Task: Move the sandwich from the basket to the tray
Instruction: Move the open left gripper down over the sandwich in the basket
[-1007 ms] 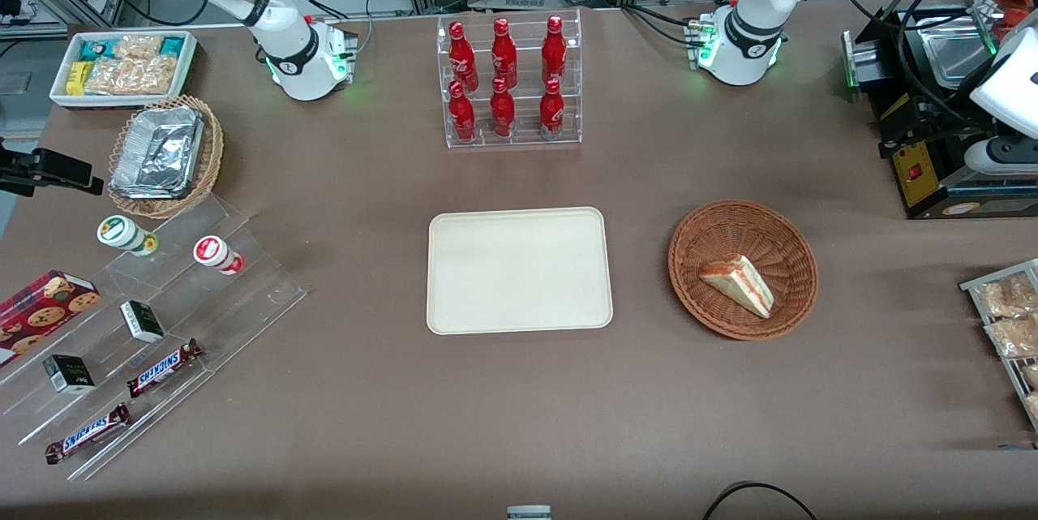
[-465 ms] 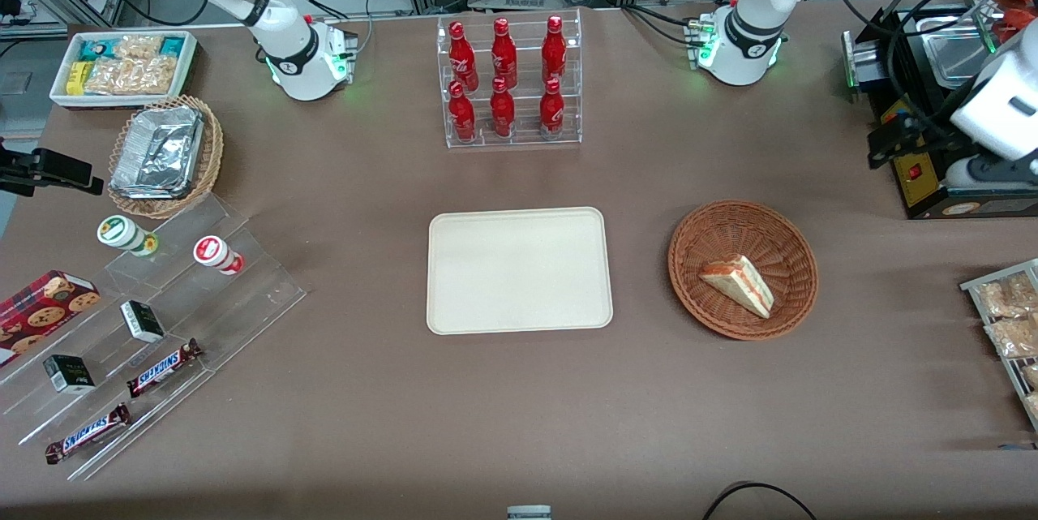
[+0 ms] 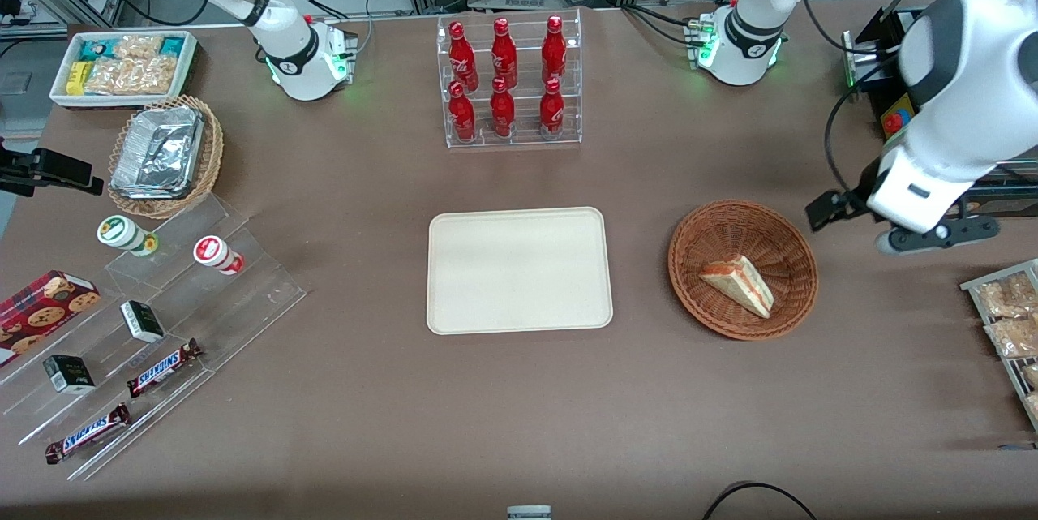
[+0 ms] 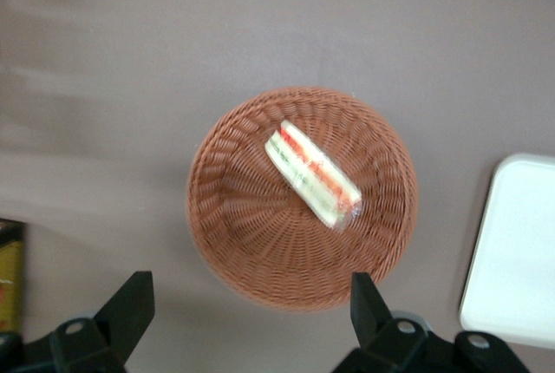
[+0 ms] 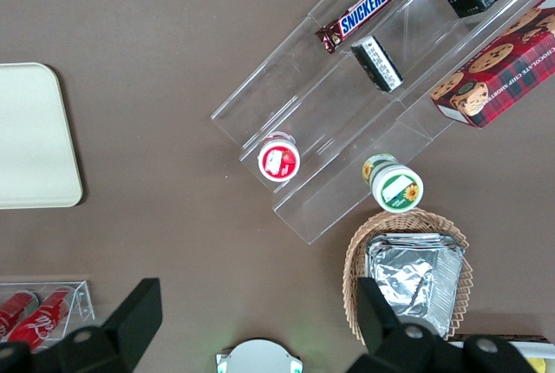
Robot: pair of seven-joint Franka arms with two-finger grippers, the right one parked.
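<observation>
The sandwich (image 3: pixel 738 285), a white bread wedge with orange-red and green layers, lies in the reddish-brown wicker basket (image 3: pixel 689 260). The cream tray (image 3: pixel 519 270) lies flat beside the basket, toward the parked arm's end, with nothing on it. My left gripper (image 3: pixel 932 236) hangs high over the table beside the basket, toward the working arm's end. In the left wrist view the gripper (image 4: pixel 250 291) is open and empty, with its fingers wide apart. That view looks down on the basket (image 4: pixel 234 234), the sandwich (image 4: pixel 312 173) and a corner of the tray (image 4: pixel 516 251).
A clear rack of red bottles (image 3: pixel 507 82) stands farther from the front camera than the tray. A black machine (image 3: pixel 924 171) and a rack of snack packets (image 3: pixel 1005 325) sit at the working arm's end. Clear stepped shelves (image 3: pixel 162 325) with snacks sit at the parked arm's end.
My left arm has swung in from the working arm's end of the table toward the basket and nearer the front camera. The sandwich, basket and tray have not moved.
</observation>
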